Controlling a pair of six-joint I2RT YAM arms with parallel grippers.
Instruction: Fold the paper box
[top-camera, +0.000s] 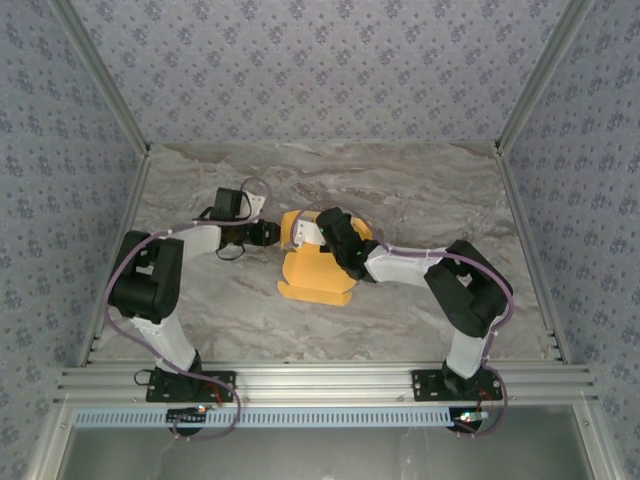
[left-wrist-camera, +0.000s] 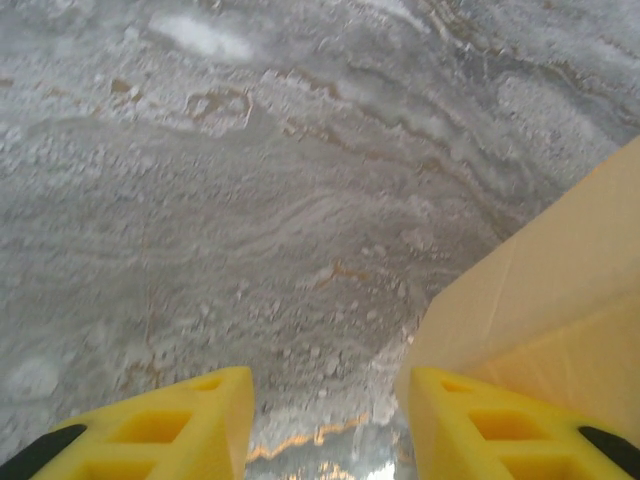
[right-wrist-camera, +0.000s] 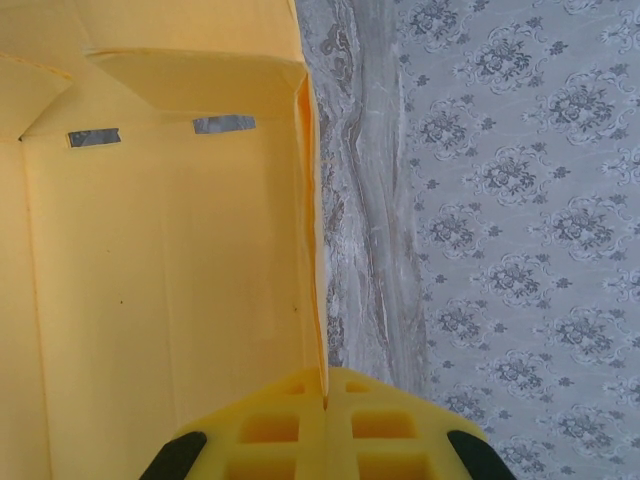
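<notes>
Right gripper, seen from above, sits on the half-raised paper box at mid table, with the left gripper just beside it. On the left wrist, my jaws stand apart around nothing, a panel beside them. On the right wrist, I'm pinching an upright wall's edge. We're raising walls, I judge; next, the left must press its panel upright.

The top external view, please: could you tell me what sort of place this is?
Probably a robot test cell: a marble-patterned table enclosed by patterned wall panels on aluminium framing, with the paper box as workpiece.
</notes>
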